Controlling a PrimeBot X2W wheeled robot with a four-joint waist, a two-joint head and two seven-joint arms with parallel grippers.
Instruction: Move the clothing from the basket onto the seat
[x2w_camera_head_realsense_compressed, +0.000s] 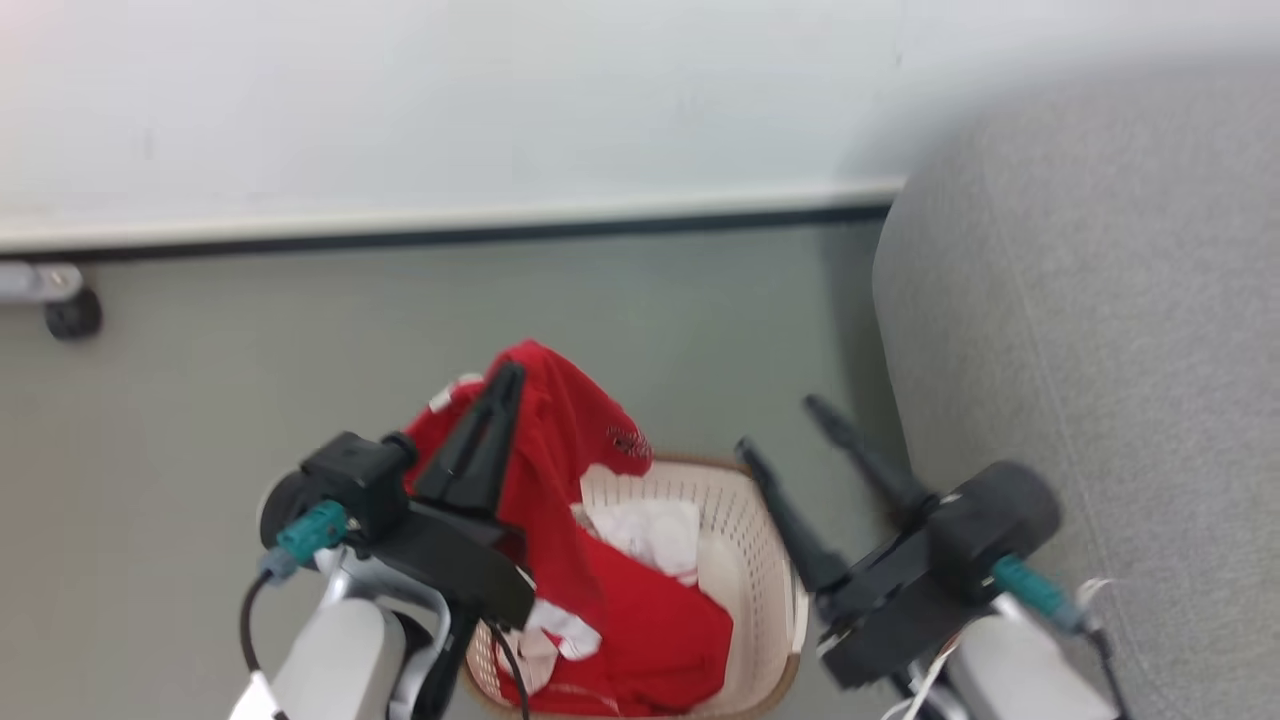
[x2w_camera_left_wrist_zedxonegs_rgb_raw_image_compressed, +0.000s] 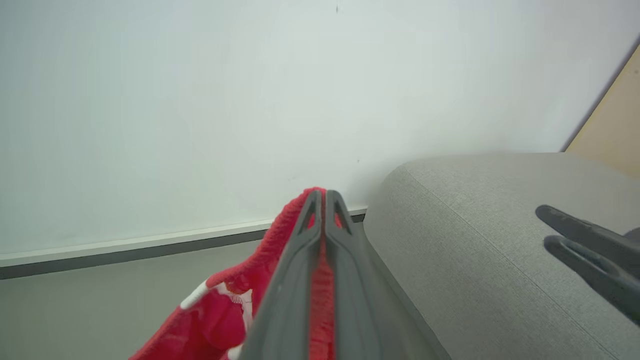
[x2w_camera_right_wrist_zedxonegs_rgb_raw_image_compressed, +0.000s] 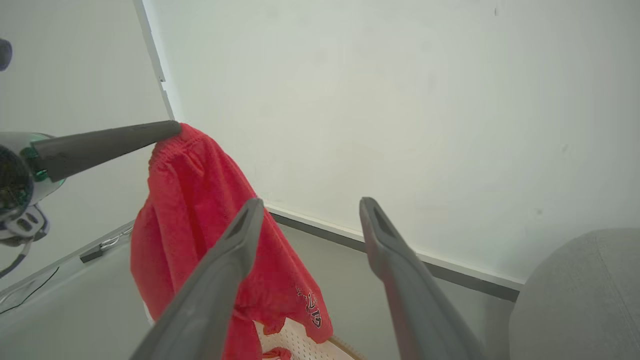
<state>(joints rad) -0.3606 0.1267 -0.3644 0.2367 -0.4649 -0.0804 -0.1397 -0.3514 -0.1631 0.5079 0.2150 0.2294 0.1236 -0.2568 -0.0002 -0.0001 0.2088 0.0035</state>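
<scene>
Left tool (x2w_camera_head_realsense_compressed: 511, 374) pinches red clothing (x2w_camera_head_realsense_compressed: 560, 440) hanging above the basket (x2w_camera_head_realsense_compressed: 745, 530); right tool (x2w_camera_head_realsense_compressed: 778, 427) gapes wide alongside.

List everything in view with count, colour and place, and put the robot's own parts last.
floor: one, grey-green, underneath.
wall: one, white, behind.
seat: one, light grey, right side.
basket: one, cream with brown rim, on floor beside seat.
clothing in basket: count unclear, red and white, heaped inside.
lifted garment: one, red with small logo, hanging over basket.
caster: one, black, far left by wall.
left end effector: one, dark, shut on lifted garment.
right end effector: one, dark, open, between basket and seat.
</scene>
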